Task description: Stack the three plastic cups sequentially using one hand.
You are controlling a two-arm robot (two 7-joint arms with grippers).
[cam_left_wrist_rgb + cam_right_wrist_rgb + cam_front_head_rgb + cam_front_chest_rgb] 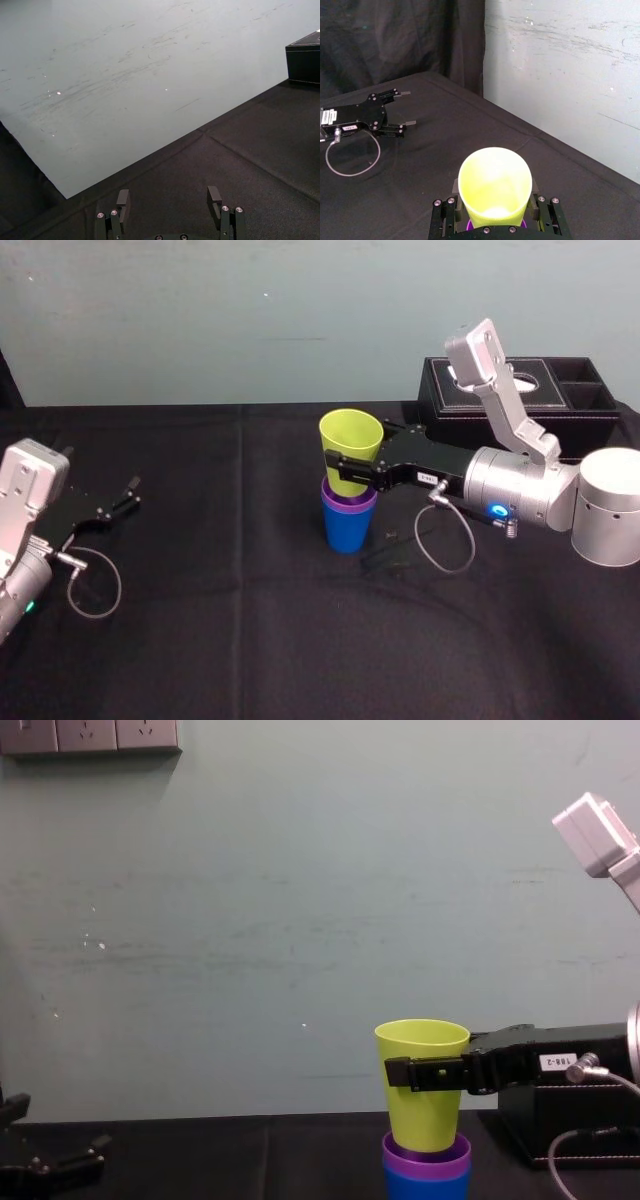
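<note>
The blue cup [347, 530] stands upright mid-table with the purple cup [348, 504] nested in it; only a purple rim shows. The yellow-green cup [350, 445] sits partly down inside the purple one, most of its body still above the rim. My right gripper [345, 472] reaches in from the right and is shut on the yellow-green cup's middle, one finger on each side. In the chest view the yellow-green cup [422, 1100] stands upright over the purple cup [427, 1156] and blue cup [427, 1182]. My left gripper [125, 494] is open above the table at the far left.
A black tissue box [520, 390] with side compartments stands at the back right, behind my right arm. A grey cable loop [445, 535] hangs under the right wrist. Black cloth covers the table [250, 640]; a pale wall stands close behind it.
</note>
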